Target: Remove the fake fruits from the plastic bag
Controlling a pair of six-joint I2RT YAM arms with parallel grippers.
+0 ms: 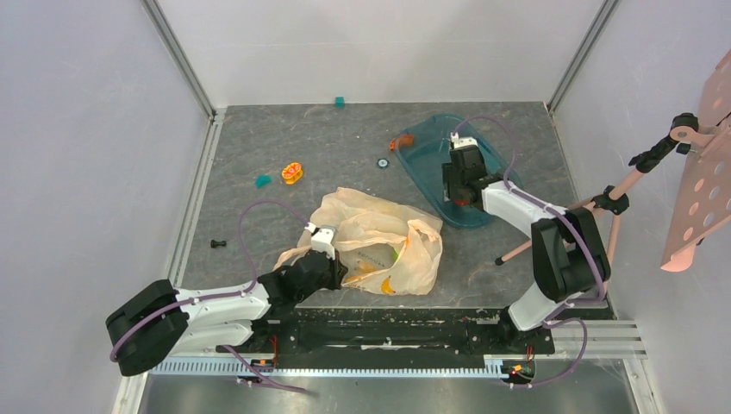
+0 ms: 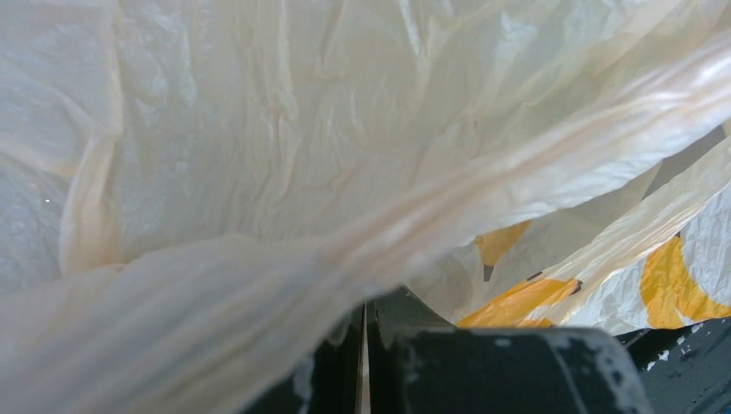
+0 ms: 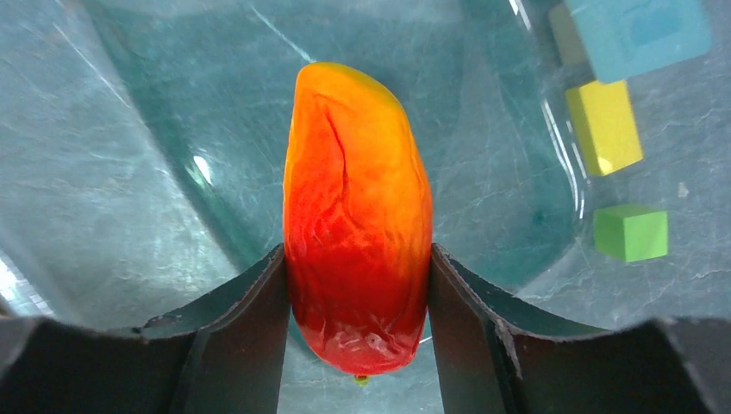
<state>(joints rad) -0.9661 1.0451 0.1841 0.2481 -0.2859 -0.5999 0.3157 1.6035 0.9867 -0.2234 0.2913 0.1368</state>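
We find the task partly done. One item is out of the plastic bag (image 1: pixel 379 237): the red-orange fruit (image 3: pixel 358 172) is clamped between the fingers of the right gripper (image 3: pixel 357 252), both pads bearing on its flanks. It hangs over the floor of the teal tub (image 3: pixel 129 147) at the far right of the table (image 1: pixel 259 129), right beside the bag. Whether its lower tip touches the tub floor we cannot tell, and we judge it not yet released. The bag lies crumpled near the middle front of the table. The left gripper (image 2: pixel 365 312) has its jaws pressed together on a fold of the bag's film at the near left edge, so the bag is pinned there. In the overhead view we note a green patch and yellow shapes showing through the film low on the bag's right side. These may be fruits, but the bag also carries orange-yellow print and we cannot separate the two with certainty. We see no banana and no green fruit lying in the open. We therefore judge that the other fruits are inside and the larger share of the work is left. A blue block (image 3: pixel 638 34), a yellow block (image 3: pixel 606 128) and a green block (image 3: pixel 631 233) sit just beside the tub; they are no part of the task.
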